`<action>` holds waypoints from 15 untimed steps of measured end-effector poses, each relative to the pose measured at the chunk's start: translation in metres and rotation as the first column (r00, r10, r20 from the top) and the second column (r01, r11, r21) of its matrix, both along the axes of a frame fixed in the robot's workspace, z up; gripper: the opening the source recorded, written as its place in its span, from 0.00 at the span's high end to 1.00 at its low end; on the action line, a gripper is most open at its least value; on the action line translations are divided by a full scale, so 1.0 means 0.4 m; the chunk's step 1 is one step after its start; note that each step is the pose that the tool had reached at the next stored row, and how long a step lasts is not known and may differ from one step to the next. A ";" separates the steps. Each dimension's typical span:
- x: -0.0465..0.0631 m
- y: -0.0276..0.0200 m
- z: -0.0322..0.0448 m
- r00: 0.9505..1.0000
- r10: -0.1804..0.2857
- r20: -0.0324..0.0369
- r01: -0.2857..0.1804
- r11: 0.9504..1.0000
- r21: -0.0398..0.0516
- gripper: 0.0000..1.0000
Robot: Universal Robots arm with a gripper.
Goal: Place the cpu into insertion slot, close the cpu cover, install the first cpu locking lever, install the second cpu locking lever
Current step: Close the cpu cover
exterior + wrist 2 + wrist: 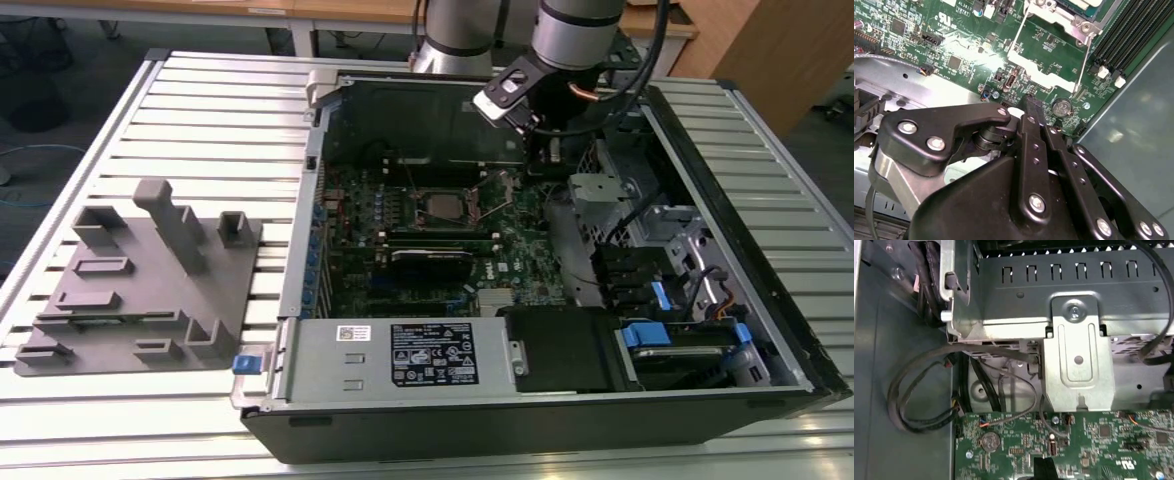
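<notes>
**Chip seated, cover up, gripper empty beside the socket**

From where I stand, the cpu (443, 206) looks already down in the insertion slot (1061, 15), its grey face level inside the metal rim. The cpu cover (1041, 70) is swung up off the slot, with green board showing through its window. Thin wire levers (1082, 60) stand free on either side of it, so I'd say nothing is latched yet.

The gripper (1026, 102) hangs just beside the slot on the cover's side, low over the board and next to the coin battery (1061, 106). Its fingers are drawn together and carry nothing. I reckon a narrow closed tip suits nudging thin metal.

Farther from the slot, black cables (919, 385) loop against the case wall. A grey fixture block (134, 280) sits outside the case (534, 420) on the slatted table (200, 100).
</notes>
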State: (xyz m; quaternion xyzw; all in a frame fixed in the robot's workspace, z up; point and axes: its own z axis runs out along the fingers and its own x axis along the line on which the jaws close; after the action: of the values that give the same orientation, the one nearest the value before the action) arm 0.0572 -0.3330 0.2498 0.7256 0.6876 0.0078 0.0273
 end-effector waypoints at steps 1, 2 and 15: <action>0.002 0.000 -0.003 1.000 0.000 0.000 0.000 1.000 0.000 0.90; 0.003 0.000 -0.006 1.000 0.000 -0.001 0.000 1.000 0.000 0.90; 0.005 0.000 -0.023 1.000 0.000 -0.002 0.000 1.000 0.000 0.90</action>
State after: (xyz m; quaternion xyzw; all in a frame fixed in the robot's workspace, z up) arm 0.0592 -0.3329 0.2405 0.7256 0.6876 0.0068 0.0266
